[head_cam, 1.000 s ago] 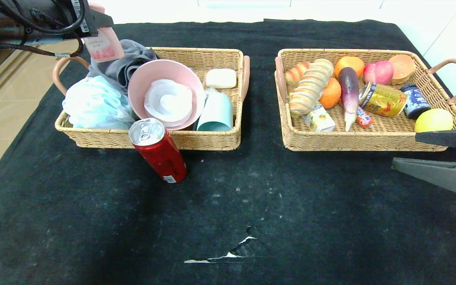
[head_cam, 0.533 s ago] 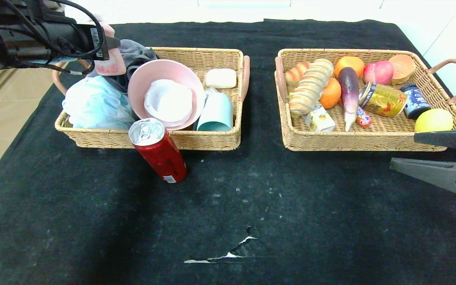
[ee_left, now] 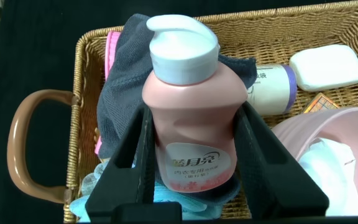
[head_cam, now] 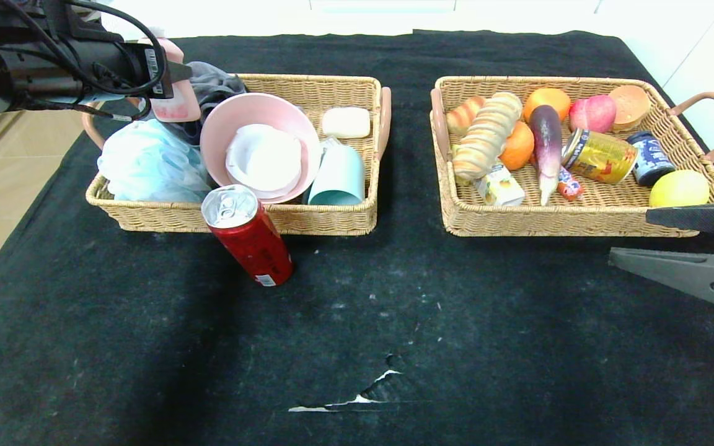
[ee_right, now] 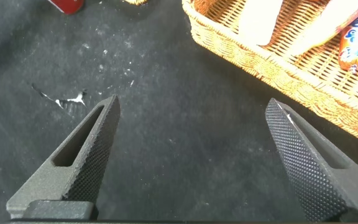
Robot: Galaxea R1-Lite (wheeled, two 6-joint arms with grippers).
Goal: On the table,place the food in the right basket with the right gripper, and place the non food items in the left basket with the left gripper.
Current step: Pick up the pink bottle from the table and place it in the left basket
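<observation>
My left gripper [head_cam: 171,83] is shut on a pink bottle [head_cam: 178,106] with a pale cap. It holds the bottle just over the grey cloth [head_cam: 208,83] at the far left corner of the left basket [head_cam: 307,80]. In the left wrist view the fingers [ee_left: 143,146] clamp both sides of the bottle [ee_left: 191,112]. A red can [head_cam: 248,238] stands on the table in front of the left basket. My right gripper [head_cam: 630,237] is open and empty, low by the near right corner of the right basket [head_cam: 580,224]. The right wrist view shows it [ee_right: 192,106] over bare cloth.
The left basket holds a blue bath puff [head_cam: 146,161], a pink bowl [head_cam: 258,145], a teal cup [head_cam: 338,176] and a soap bar [head_cam: 346,122]. The right basket holds bread, fruit, an eggplant [head_cam: 546,142] and cans. The black tablecloth has a tear [head_cam: 363,396] near the front.
My left gripper has come down and slightly right with the pink bottle, now close over the grey cloth. My right gripper has crept a little left.
</observation>
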